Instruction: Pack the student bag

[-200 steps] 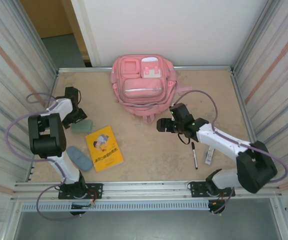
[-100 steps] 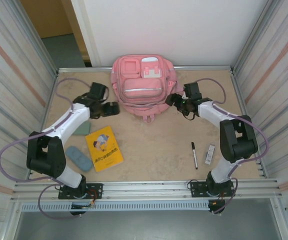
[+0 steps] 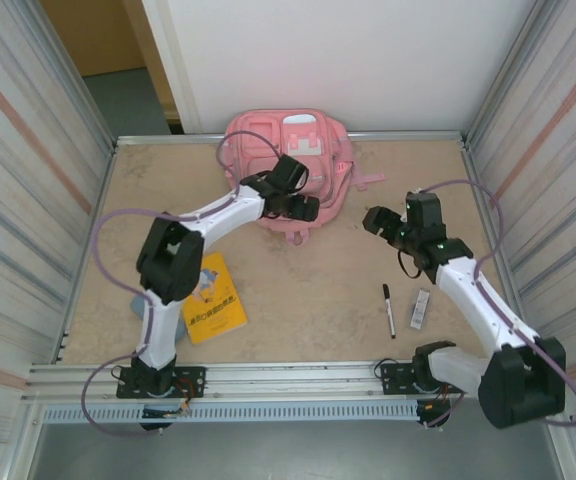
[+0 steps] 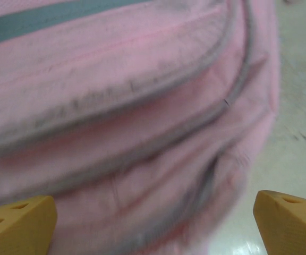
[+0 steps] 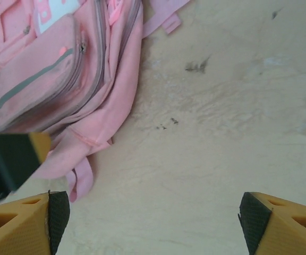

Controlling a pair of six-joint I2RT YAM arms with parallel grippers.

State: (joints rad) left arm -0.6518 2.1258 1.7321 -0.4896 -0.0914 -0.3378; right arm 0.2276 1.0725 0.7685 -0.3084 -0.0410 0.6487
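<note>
**Top view:** the bag (image 3: 258, 135) is being shown lying flat at the upper centre of the table (image 3: 298, 330). Its long axis is running top-to-bottom of the frame, w/ straps trailing toward the bottom. The left claw (image 3: 306, 208) is being held over the bag's lower edge, released, nothing gripped. Whether fabric is being touched can't be told. The right claw (image 3: 373, 218) is being held just right of the bag, near but apart, also released & empty, w/ the bag lying to its left. The left arm is being judged the nearer one. A yellow book (image 3: 208, 300) at lower left, plus a pen (image 3: 389, 310) & a small pale stick (image 3: 419, 308) at lower right, are being left unpacked, well apart from the bag.

**Left wrist view:** the bag (image 4: 142, 106) is being seen close up & blurred, pink fabric w/ grey zip lines, straight ahead of the left claw (image 4: 153, 223). The tips are being kept wide at the bottom corners.

**Right wrist view:** the bag (image 5: 62, 64) is being seen at upper left, w/ bare table (image 5: 222, 106) ahead of the right claw (image 5: 153, 218). A reach from this side is being judged to need a swing toward the upper left.
</note>
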